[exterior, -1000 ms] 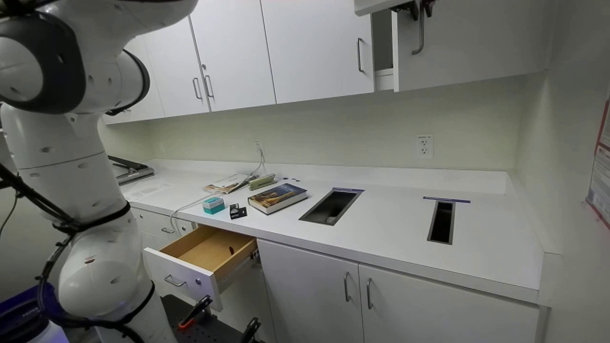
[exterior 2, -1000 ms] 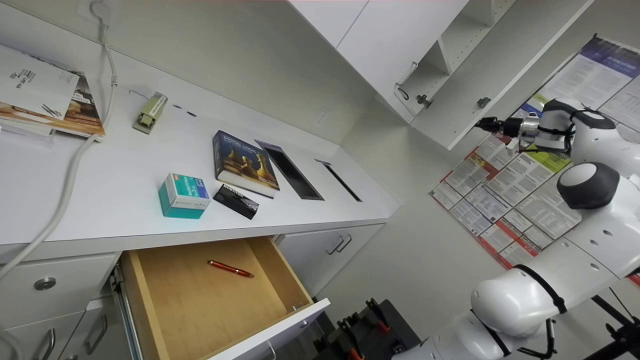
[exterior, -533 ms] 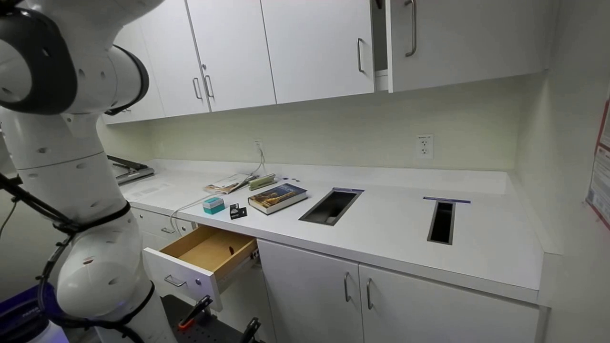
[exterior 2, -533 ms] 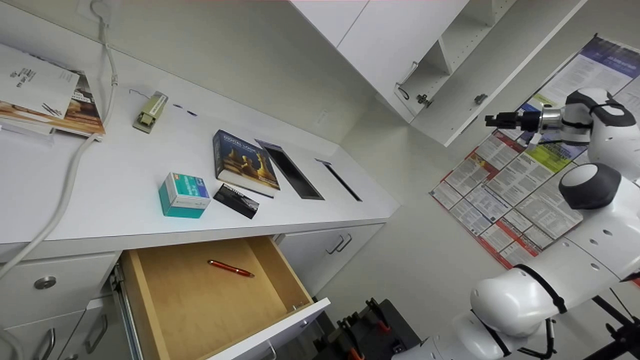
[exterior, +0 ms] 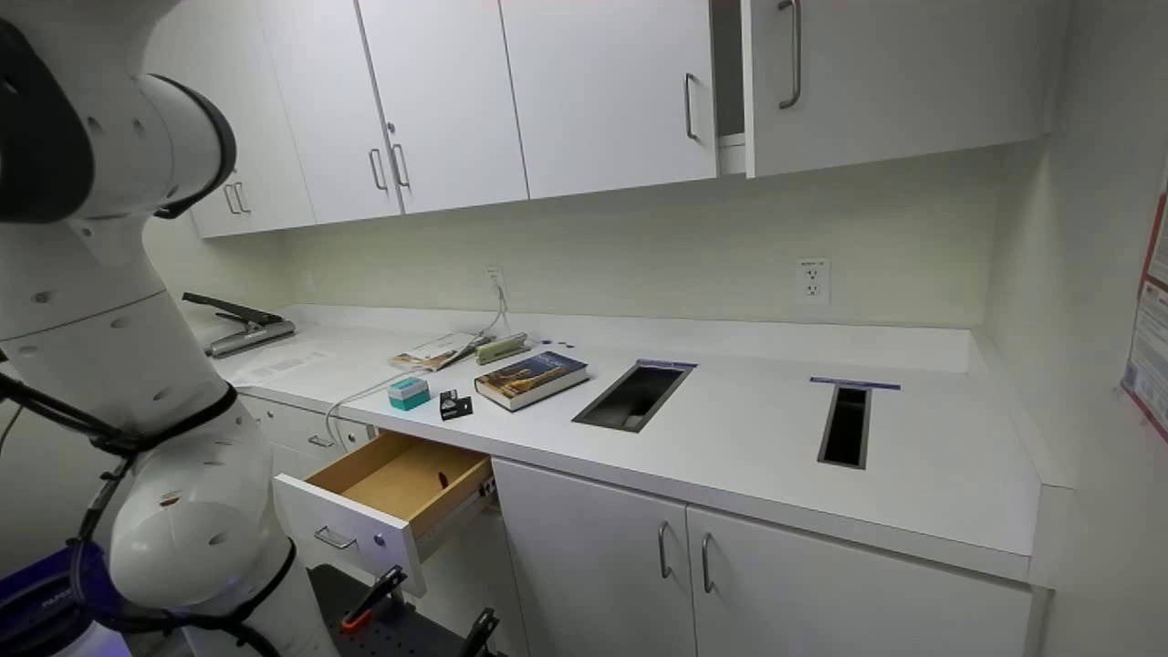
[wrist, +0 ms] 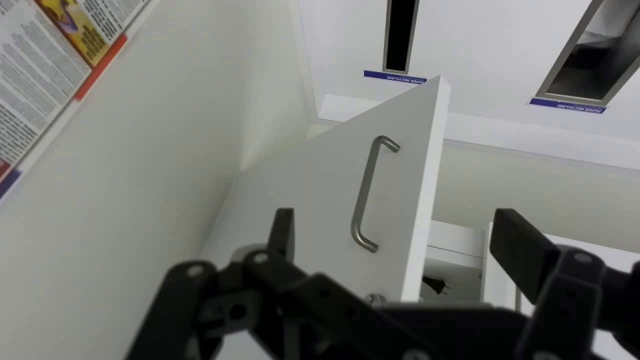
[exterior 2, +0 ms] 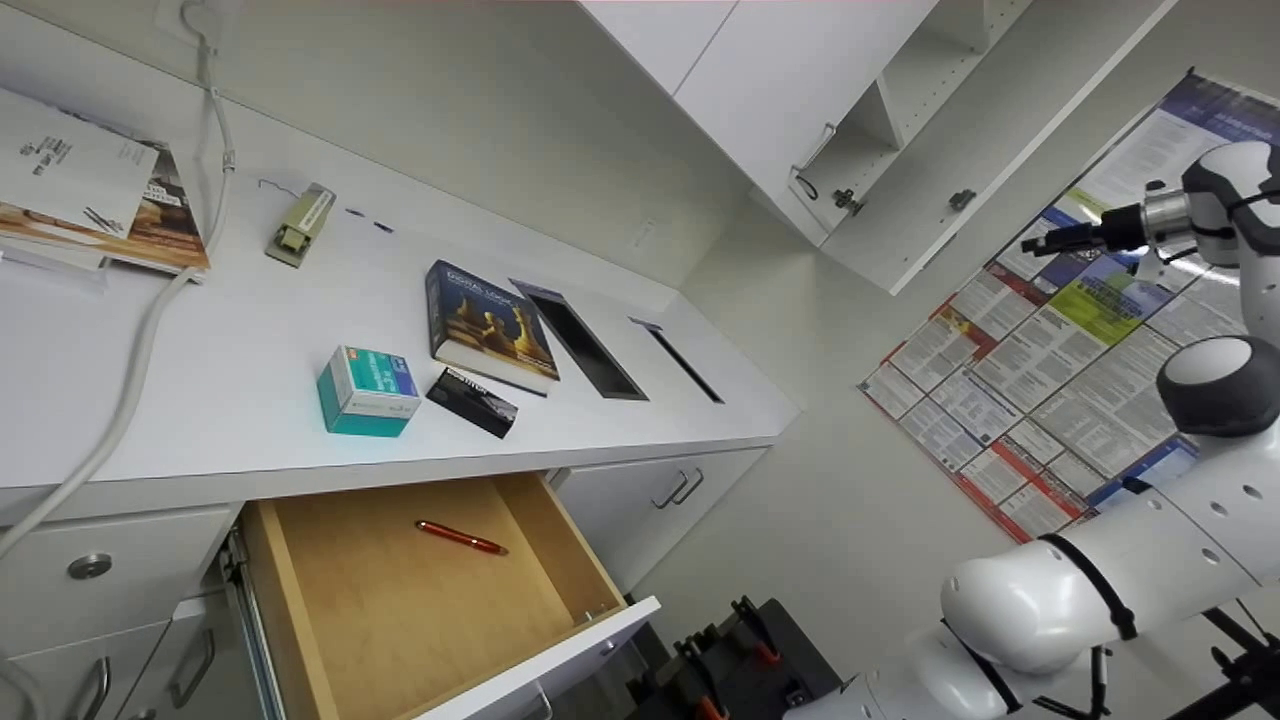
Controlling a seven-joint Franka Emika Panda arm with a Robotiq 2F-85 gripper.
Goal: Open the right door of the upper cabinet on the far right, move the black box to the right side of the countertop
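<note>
Black box [exterior 2: 472, 403]: on tabletop [exterior 2: 255, 340], between teal box [exterior 2: 368, 395] and book [exterior 2: 490, 325].
Cabinet door [exterior 2: 1000, 150]: partway open; opening step looks in hand, box move not begun.
Claw [exterior 2: 1045, 240]: spread, empty, clear of handle [wrist: 366, 192]; next likely push door wider by free edge [wrist: 426, 200], then box.

The arm [exterior: 109, 365] wears glossy, rounded white shells pocked with oval recesses; a charcoal joint cap [exterior 2: 1225, 404] rings a white disc [exterior 2: 1208, 360]. Where it crosses the front edge of the countertop [exterior: 748, 411] in an exterior view, a black strap [exterior: 196, 418] girds it, black cables [exterior: 59, 413] looping alongside. Past a silver collar [exterior 2: 1167, 217], the black gripper [wrist: 394, 225] has blocky pads [wrist: 522, 255] and pale screw heads [wrist: 261, 258].
</note>
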